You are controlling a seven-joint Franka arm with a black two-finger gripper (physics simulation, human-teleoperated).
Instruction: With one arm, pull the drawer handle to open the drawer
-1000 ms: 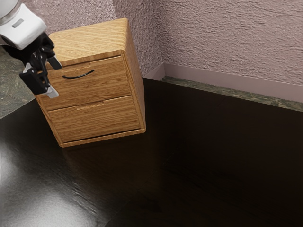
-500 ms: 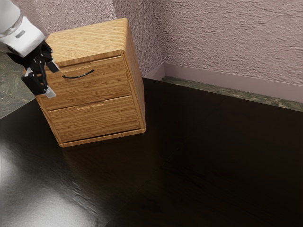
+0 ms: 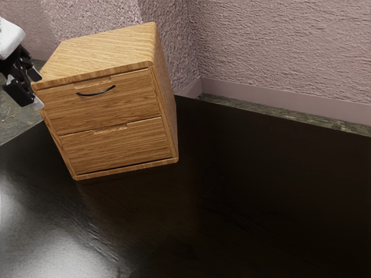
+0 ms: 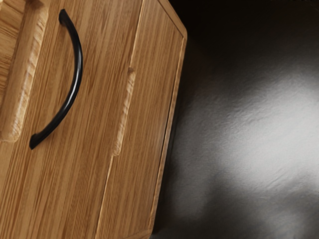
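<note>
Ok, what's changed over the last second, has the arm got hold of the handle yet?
No. The gripper has drawn back toward the exterior view's left, off the front of the top drawer, and now sits at the left edge of the cabinet in that view. It took hold of nothing. The handle is untouched, the top drawer looks as shut as before, and the cabinet has not moved.

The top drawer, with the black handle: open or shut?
Shut. The top drawer sits flush with the lower drawer; the gripper is beside the cabinet, apart from the black handle.
</note>
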